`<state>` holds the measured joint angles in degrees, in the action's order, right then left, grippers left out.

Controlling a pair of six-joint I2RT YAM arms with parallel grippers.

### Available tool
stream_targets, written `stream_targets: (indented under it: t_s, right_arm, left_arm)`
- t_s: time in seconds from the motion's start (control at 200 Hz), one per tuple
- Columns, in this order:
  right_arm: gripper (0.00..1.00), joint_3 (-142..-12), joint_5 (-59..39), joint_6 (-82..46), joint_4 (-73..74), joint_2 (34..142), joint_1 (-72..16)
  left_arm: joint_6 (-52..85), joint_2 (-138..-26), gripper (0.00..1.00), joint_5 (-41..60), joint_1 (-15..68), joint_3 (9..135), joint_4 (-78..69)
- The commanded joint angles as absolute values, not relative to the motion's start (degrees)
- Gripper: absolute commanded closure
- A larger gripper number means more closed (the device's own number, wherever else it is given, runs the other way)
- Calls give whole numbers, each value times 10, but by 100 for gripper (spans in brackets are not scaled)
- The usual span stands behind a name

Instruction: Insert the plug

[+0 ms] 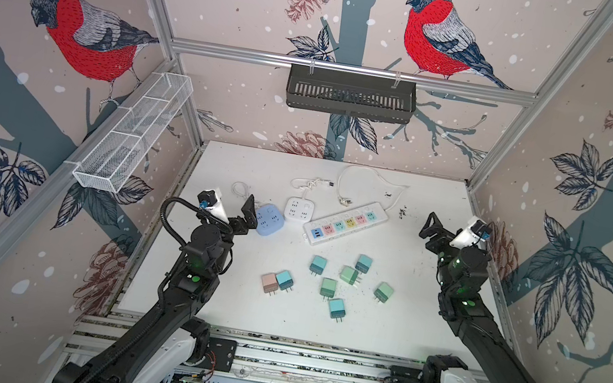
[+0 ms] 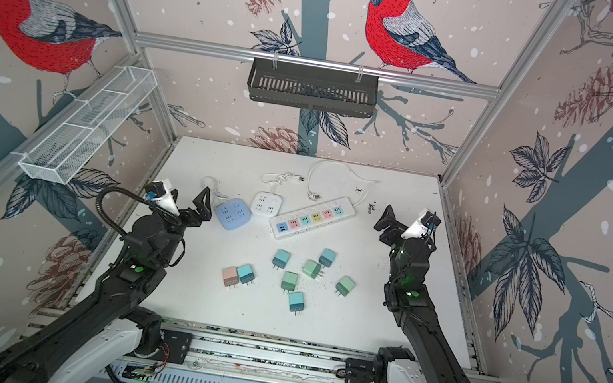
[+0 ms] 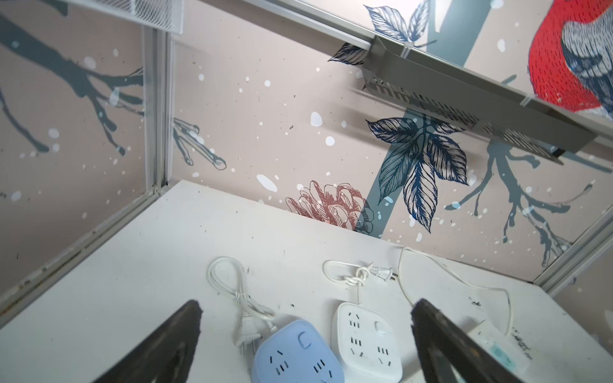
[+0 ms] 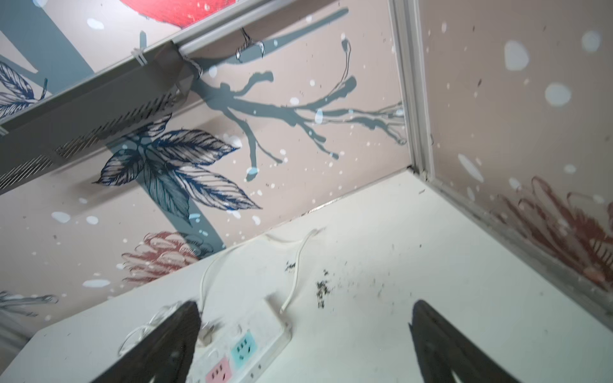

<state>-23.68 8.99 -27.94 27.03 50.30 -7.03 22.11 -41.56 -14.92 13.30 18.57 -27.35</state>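
Observation:
Several small cube plugs lie loose mid-table in both top views, among them a pink one (image 1: 269, 281), a teal one (image 1: 336, 308) and a green one (image 1: 383, 292). Behind them sit a long white power strip (image 1: 346, 221) with coloured sockets, a white square socket block (image 1: 299, 209) and a blue rounded socket block (image 1: 269, 220). My left gripper (image 1: 250, 210) hovers open just left of the blue block (image 3: 297, 354), nothing between its fingers. My right gripper (image 1: 430, 226) stands open and empty, right of the strip's end (image 4: 245, 345).
White cords (image 1: 362, 176) loop behind the socket blocks. A black basket (image 1: 350, 93) hangs on the rear rail and a white wire basket (image 1: 134, 130) on the left wall. Dark specks mark the white table (image 1: 401, 322) near the right gripper.

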Motion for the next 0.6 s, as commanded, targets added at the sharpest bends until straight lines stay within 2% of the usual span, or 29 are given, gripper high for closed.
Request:
stream_targets:
  t_s: [0.0,0.05,0.18,0.235,0.385,0.595]
  right_arm:
    - [0,-212,-50,-338,298,477,-48]
    - [0,-210,-66,-351,301,475,-40]
    - [0,-250,-21,-386,229,510,-34]
    - [0,-265,-35,-385,235,537,-34]
    - [2,-332,-92,-377,248,648,-54]
    - [11,-505,-67,-326,107,826,-121]
  left_arm:
    - [287,-384,3,-133,125,181,-229]
    - [279,-373,3,-104,125,189,-212]
    - [316,-358,3,-90,125,216,-138]
    - [334,-358,9,-60,124,234,-102]
    - [397,-382,16,32,146,233,-101]
    - [412,-448,19,-38,264,237,-130]
